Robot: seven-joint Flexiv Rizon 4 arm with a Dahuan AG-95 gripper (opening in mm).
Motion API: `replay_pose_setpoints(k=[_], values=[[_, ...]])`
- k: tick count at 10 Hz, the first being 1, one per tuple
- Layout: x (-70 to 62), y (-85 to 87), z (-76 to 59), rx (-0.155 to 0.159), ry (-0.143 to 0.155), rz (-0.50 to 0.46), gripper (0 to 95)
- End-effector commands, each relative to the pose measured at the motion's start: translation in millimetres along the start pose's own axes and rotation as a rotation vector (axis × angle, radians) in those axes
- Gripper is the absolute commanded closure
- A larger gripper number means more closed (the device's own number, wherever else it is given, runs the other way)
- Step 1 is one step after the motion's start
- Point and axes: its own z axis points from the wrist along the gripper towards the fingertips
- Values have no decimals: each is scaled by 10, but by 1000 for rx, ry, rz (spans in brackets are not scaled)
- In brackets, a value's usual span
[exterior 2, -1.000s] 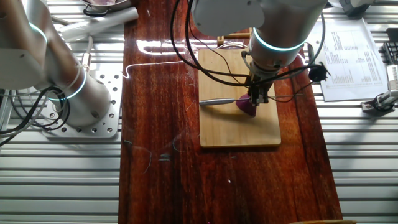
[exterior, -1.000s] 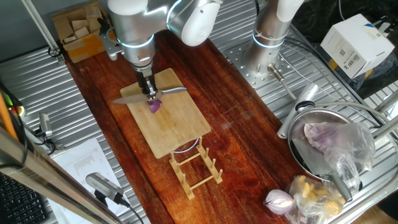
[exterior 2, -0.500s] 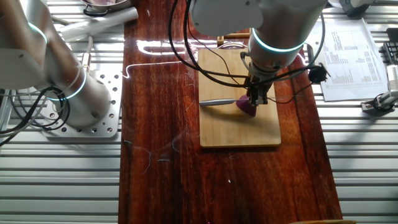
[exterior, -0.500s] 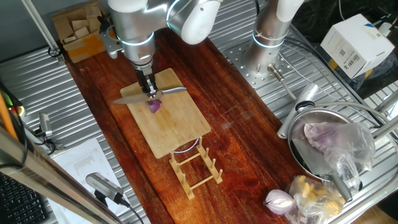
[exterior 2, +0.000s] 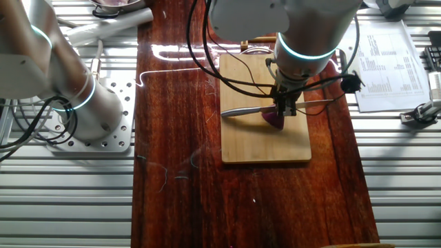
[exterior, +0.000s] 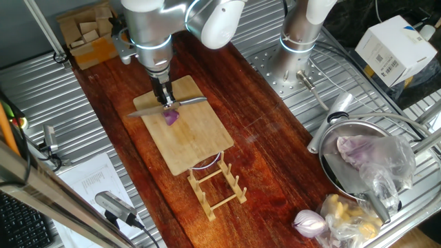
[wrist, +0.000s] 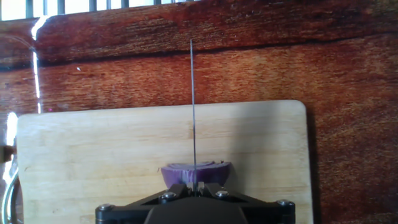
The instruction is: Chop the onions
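Note:
A small purple onion wedge lies on the bamboo cutting board. My gripper hangs just over it, shut on a knife whose blade lies level across the board. In the hand view the blade shows edge-on as a thin line running away from the gripper, directly above the middle of the onion. Whether the edge touches the onion cannot be told.
A wooden dish rack stands at the board's near end. A pot holds a plastic-wrapped lump, with a whole red onion beside it. A second arm's base, a white box and a block tray ring the wooden table.
The gripper has closed on the knife over the onion wedge. The wedge has stayed in place on the board.

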Motion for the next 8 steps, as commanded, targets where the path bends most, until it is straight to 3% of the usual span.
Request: replay_pose_setpoints(k=[1, 8], values=[[-17, 10, 22, -4, 9, -4, 950], [-39, 38, -98, 1, 175, 4, 950]])
